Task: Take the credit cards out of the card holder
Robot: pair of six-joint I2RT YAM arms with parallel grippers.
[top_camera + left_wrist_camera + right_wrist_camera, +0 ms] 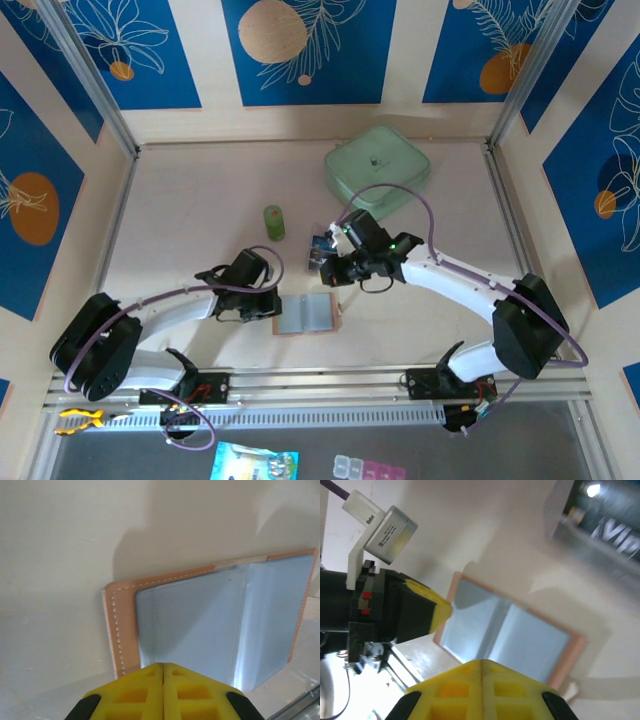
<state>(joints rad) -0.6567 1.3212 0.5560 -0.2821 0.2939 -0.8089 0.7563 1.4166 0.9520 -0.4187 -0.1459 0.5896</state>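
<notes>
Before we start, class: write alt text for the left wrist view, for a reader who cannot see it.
An open card holder lies flat on a pale table, its grey-blue two-panel inside facing up within a stitched tan border. The left gripper, yellow fingers shut together, meets its near edge.

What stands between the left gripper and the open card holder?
Nothing visible does. The left gripper, jaws shut, sits right at the edge of the card holder, with no object between them.
</notes>
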